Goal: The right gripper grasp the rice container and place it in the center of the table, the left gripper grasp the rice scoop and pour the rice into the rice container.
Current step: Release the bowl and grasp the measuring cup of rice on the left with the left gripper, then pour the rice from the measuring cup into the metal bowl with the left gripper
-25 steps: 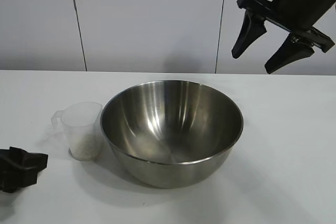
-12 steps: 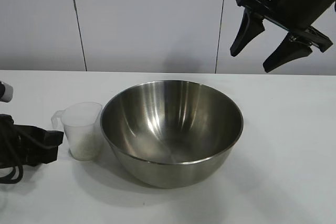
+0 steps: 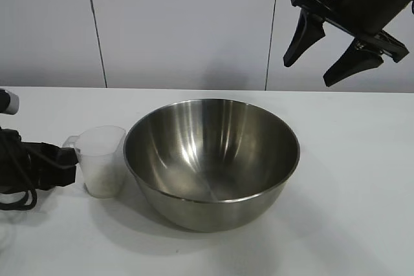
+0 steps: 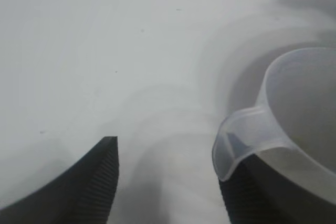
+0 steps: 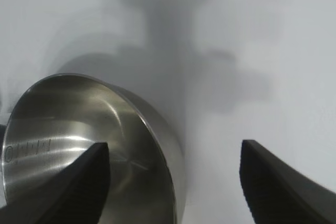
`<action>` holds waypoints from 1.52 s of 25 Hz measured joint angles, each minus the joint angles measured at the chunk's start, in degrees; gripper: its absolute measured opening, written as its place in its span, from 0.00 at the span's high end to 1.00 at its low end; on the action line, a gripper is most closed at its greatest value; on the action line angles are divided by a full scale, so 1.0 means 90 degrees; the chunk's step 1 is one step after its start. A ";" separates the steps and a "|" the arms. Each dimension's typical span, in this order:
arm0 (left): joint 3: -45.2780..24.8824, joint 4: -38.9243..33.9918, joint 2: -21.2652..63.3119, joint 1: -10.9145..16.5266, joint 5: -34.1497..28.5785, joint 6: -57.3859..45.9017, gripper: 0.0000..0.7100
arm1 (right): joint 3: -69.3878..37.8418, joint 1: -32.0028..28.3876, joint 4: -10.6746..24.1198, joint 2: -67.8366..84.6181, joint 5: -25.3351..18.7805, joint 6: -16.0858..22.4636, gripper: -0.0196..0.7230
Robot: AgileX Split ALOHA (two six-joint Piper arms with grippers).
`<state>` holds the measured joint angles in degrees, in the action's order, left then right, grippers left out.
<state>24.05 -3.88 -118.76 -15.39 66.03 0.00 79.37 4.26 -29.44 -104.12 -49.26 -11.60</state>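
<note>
A plain white table stands before a pale panelled wall. Near the middle of the table sits the steel bowl, upright and with nothing visible inside it; it appears again in the right wrist view. Just beside the bowl, on the exterior view's left, stands the clear plastic cup, upright, its side handle pointing away from the bowl, with whitish rice filling its lower part. The left gripper lies low over the table at the cup's handle side, its tips reaching the handle. In the left wrist view the left gripper has its fingers spread, one well clear on the open table, the other under the cup's handle; no grip on the cup shows, and whether that finger touches it cannot be told. The right gripper hangs high above the table at the exterior view's upper right, well apart from the bowl, its two fingers wide apart and holding nothing; its own camera shows both fingers spread, with the bowl's rim between them.
</note>
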 joint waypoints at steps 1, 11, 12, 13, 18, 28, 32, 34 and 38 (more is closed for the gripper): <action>0.0030 -0.0006 -0.0006 0.0000 0.0000 0.0000 0.60 | 0.0000 0.0000 0.0000 0.0000 0.0006 0.0000 0.32; 0.0084 -0.0262 0.0080 0.0000 -0.0027 -0.0034 0.99 | 0.0000 0.0000 0.0000 0.0000 0.0138 0.0000 0.32; 0.0084 -0.0262 0.0190 0.0000 -0.0035 -0.0040 0.99 | 0.0000 0.0000 0.0000 0.0000 0.0146 0.0000 0.32; 0.0084 -0.0262 0.0353 0.0000 -0.0040 -0.0050 0.99 | 0.0000 0.0000 0.0000 0.0000 0.0161 0.0000 0.32; 0.0078 -0.0269 0.1527 0.0000 -0.0478 0.0209 0.99 | 0.0000 0.0000 0.0000 0.0000 0.0136 0.0000 0.32; 0.0728 -0.1454 0.3597 -0.0457 -0.3492 0.0802 0.99 | 0.0000 0.0000 0.0000 0.0000 -0.0108 0.0000 0.32; 0.1166 -0.1422 0.3633 -0.1056 -0.4162 0.1570 0.99 | 0.0000 0.0000 0.0000 0.0000 -0.0202 0.0000 0.32; 0.1329 -0.1275 0.3633 -0.1220 -0.4374 0.2149 0.99 | 0.0000 0.0000 0.0000 0.0000 -0.0211 0.0000 0.32; 0.1614 -0.1109 0.3637 -0.1485 -0.4985 0.3723 0.99 | 0.0000 0.0000 0.0000 0.0000 -0.0275 0.0000 0.32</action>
<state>38.57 -13.86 -86.03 -28.75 21.17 33.50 79.37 4.26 -29.43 -104.12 -51.73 -11.60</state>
